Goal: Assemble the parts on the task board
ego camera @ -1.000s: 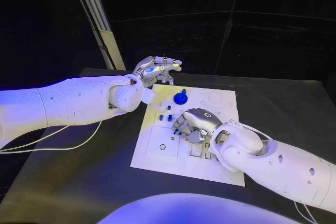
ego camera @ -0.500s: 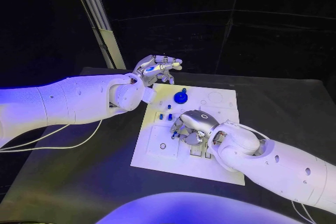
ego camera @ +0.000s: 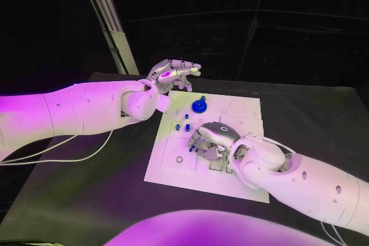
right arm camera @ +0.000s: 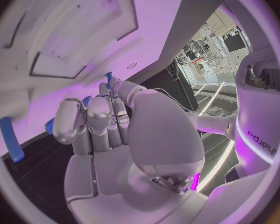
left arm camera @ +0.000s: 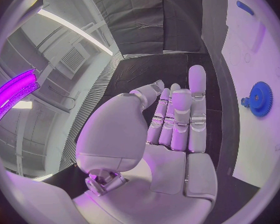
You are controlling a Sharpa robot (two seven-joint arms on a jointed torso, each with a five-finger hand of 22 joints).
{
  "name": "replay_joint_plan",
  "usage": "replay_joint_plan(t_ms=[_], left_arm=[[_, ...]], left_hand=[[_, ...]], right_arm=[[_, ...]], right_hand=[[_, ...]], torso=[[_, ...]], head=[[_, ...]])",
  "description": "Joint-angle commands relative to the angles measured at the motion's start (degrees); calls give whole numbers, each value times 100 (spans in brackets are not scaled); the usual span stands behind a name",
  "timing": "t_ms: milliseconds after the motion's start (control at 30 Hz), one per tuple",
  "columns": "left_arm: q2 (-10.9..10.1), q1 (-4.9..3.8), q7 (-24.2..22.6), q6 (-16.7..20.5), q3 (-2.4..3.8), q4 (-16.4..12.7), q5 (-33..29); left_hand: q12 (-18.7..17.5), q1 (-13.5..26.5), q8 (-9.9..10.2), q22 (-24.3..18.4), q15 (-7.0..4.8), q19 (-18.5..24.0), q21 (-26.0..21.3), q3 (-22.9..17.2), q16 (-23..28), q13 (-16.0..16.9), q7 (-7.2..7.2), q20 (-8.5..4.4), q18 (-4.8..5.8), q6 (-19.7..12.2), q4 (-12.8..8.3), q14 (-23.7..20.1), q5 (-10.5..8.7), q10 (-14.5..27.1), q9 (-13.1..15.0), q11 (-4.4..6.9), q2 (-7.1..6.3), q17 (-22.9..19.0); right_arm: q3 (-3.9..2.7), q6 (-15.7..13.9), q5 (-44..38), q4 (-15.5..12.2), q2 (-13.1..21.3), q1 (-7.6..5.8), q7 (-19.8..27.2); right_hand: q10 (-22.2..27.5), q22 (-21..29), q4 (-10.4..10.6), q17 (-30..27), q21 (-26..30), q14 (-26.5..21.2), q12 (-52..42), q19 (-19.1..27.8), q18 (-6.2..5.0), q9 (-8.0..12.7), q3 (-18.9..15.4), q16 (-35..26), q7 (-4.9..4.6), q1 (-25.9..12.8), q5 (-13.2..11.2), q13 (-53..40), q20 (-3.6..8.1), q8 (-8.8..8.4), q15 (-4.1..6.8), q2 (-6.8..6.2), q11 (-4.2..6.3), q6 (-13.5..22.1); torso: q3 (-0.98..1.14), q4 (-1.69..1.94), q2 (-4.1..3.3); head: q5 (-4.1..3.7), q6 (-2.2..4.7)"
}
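The white task board (ego camera: 170, 168) lies mid-table. A blue gear (ego camera: 199, 106) stands near its far edge, also seen as the blue gear (left arm camera: 259, 98) beside my flat fingers. Three small blue pegs (ego camera: 185, 127) stand just below the gear. My right hand (ego camera: 212, 142) hovers low over the board's middle with its fingers curled down. A small blue part (right arm camera: 108, 77) sticks out between thumb and fingertips and looks pinched; the same blue part (ego camera: 191, 148) shows at the fingertips. A loose blue piece (right arm camera: 10, 140) lies on the board nearby. My left hand (ego camera: 174, 74) hangs raised beyond the board's far left corner, fingers straight, holding nothing.
A slanted metal post (ego camera: 112, 32) rises behind the table's back left. White cables (ego camera: 57, 161) trail across the black table (ego camera: 85, 198) under my left arm. The board has recessed slots (ego camera: 219, 166) just beside my right hand.
My right hand has crept slightly left and lower over the board's middle. The left hand has stayed where it was.
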State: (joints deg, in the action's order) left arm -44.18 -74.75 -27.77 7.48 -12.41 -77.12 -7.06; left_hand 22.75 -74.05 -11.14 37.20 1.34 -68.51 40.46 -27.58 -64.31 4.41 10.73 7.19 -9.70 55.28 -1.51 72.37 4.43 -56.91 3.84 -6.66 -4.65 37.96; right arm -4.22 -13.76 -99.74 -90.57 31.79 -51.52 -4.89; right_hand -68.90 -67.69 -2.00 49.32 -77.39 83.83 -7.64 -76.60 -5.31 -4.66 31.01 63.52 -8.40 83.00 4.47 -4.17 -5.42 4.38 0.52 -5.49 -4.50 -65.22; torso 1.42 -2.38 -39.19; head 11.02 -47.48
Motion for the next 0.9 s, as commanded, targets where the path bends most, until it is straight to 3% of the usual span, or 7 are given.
replay_joint_plan(t_ms=[33,900], left_arm=[[-2,-11,-22,-68,6,0,-14],[-8,-11,-27,-49,6,-1,-14]], left_hand=[[30,-33,-21,-5,13,-50,-34,20,-26,6,8,-6,-81,-33,-2,-32,-1,36,8,16,34,-4],[35,-36,-21,-7,15,-52,-37,29,-31,5,12,-5,-81,-45,-10,-32,-2,46,6,12,29,-3]], right_arm=[[2,64,-82,-19,0,0,43],[16,402,-851,-49,-114,12,-398]], right_hand=[[-45,-5,-27,8,-34,20,-19,-40,32,8,-9,31,-21,-5,14,-7,-4,-33,4,33,12,-7],[-25,-1,-10,-25,-37,6,-17,-27,28,10,-131,35,-13,-178,32,-10,-14,-49,1,-35,15,-5]], torso=[[-2,1,0],[-6,2,2]], head=[[10,-7],[17,-36]])
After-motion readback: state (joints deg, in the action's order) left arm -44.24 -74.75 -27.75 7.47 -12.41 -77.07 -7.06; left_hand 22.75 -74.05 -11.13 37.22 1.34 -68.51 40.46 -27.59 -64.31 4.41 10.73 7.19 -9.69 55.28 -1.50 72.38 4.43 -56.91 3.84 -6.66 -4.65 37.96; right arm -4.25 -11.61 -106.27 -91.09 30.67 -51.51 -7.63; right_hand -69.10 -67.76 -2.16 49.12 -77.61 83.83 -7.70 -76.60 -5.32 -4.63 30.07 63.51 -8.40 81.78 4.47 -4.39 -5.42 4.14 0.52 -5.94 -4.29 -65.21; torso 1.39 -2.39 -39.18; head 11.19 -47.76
